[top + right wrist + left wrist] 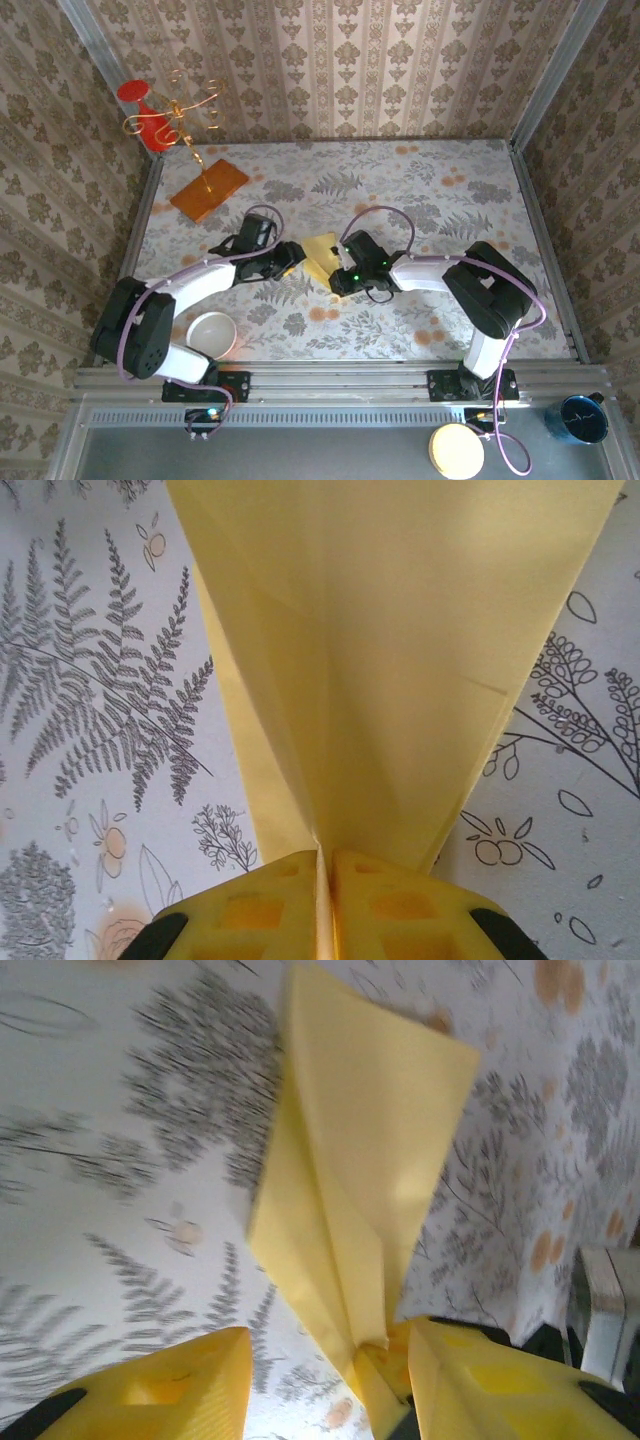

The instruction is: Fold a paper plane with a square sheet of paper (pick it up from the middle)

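Observation:
The square sheet of paper is folded into a pale-yellow paper plane (320, 250), a narrow kite shape with a centre crease, lying on the middle of the floral tablecloth. My right gripper (325, 900) is shut on its centre fold, and the wings fan away from the fingers (400, 915). In the top view the right gripper (335, 277) holds the plane's near end. My left gripper (330, 1385) stands part open above the table, with nothing between its fingers. From above, the left gripper (297, 257) is at the plane's left side.
An orange board (208, 188) with a gold wire stand sits at the back left, with red pieces (150, 125) on the wire. A white bowl (212, 334) stands near the left arm's base. A blue cup (583, 417) and a pale round lid (456, 450) lie off the table in front.

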Motion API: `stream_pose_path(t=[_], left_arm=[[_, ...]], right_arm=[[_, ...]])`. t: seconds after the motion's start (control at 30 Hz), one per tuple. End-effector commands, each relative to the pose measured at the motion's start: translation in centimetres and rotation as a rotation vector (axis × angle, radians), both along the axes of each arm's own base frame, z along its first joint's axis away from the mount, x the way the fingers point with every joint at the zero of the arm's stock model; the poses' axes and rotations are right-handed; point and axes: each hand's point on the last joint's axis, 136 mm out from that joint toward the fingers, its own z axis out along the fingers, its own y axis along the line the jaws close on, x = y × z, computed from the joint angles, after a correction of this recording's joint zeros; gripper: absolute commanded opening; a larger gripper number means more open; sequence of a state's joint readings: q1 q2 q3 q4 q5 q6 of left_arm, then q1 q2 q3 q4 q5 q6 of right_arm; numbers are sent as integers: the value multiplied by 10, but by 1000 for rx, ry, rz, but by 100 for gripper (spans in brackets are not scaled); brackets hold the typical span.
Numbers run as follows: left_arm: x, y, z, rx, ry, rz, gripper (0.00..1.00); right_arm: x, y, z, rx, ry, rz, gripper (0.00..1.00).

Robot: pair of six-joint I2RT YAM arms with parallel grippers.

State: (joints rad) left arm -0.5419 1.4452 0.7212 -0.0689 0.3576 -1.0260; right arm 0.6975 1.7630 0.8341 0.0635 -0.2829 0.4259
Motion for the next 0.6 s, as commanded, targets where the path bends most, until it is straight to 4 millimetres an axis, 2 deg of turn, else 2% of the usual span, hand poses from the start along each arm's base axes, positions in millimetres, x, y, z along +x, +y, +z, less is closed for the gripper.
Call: stream_pose_path(t=[0.0, 0.1, 0.3, 0.43, 0.57], left_arm=[[2, -20, 2, -29, -42, -76, 44], [2, -32, -1, -39, -38, -114, 41], [8, -46, -9, -72, -31, -145, 42], [15, -52, -11, -70, -38, -158, 43], [17, -54, -21, -60, -19, -159, 44]], right_arm=[[-11, 0, -9, 56, 78, 1, 15], [-10, -1, -8, 77, 82, -4, 15], [-8, -3, -8, 89, 84, -9, 16], [-8, -4, -9, 91, 87, -11, 16], [-7, -5, -9, 90, 87, -14, 16]])
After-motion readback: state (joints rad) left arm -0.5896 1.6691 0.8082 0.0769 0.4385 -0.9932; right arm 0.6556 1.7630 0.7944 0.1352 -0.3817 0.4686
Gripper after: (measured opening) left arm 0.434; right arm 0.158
